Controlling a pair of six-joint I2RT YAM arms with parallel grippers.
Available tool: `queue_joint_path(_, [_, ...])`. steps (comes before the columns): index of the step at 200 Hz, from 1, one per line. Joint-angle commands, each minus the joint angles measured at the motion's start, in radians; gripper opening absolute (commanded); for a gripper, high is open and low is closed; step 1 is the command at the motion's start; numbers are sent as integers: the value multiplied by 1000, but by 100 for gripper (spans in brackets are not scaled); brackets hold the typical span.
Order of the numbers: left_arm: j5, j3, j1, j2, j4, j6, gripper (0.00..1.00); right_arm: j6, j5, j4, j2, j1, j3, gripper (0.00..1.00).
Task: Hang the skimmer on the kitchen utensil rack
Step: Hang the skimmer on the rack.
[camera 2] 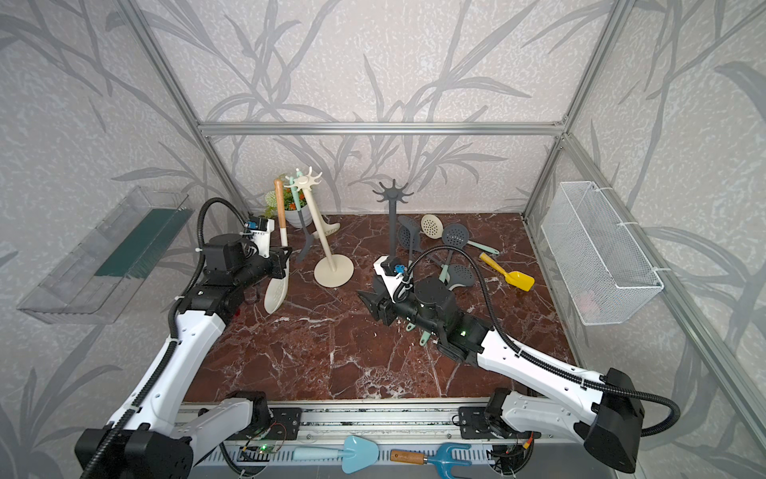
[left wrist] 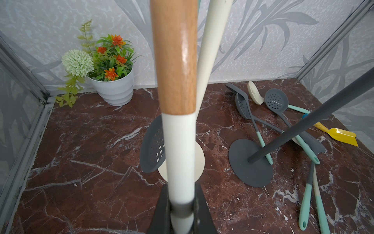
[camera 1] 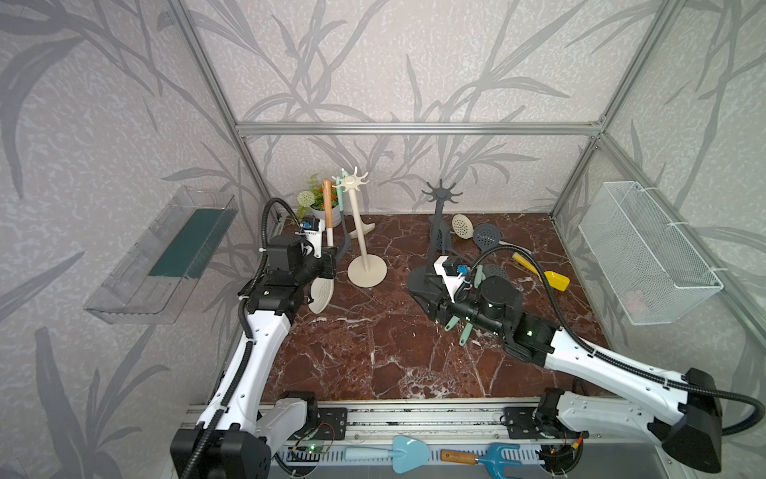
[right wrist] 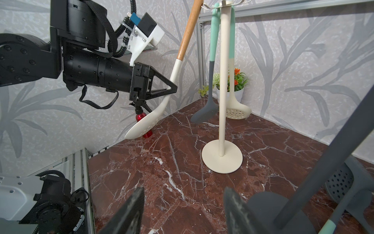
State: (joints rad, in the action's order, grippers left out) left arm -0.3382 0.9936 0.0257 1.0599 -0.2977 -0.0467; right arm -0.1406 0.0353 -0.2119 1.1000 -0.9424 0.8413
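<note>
The skimmer (camera 1: 321,293), with a cream slotted head, white neck and wooden handle (left wrist: 176,60), is held upright and slightly tilted off the table. My left gripper (camera 1: 330,258) (left wrist: 181,208) is shut on its white neck. In the right wrist view the skimmer's handle top (right wrist: 197,6) reaches a hook at the crown of the cream kitchen utensil rack (right wrist: 224,81) (camera 1: 359,232) (camera 2: 321,226). A grey spatula (right wrist: 210,85) and a cream ladle (right wrist: 236,109) hang on that rack. My right gripper (right wrist: 184,204) (camera 1: 429,307) is open and empty, raised beside a grey rack.
The grey rack (camera 2: 392,220) stands right of centre, with grey skimmers (camera 1: 486,236) lying behind it and a yellow scoop (camera 1: 553,280) to its right. A potted plant (left wrist: 113,81) fills the back left corner. A red bottle (right wrist: 141,119) stands by the left wall. A wire basket (camera 1: 646,253) hangs on the right wall.
</note>
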Motion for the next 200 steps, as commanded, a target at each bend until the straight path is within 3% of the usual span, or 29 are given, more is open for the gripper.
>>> queue_joint_path(1, [-12, 24, -4, -32, 52, -6, 0, 7, 5, -18, 4, -2, 27, 63])
queue_joint_path(200, [-98, 49, -4, 37, -15, 63, 0, -1, 8, -24, 9, -2, 21, 63])
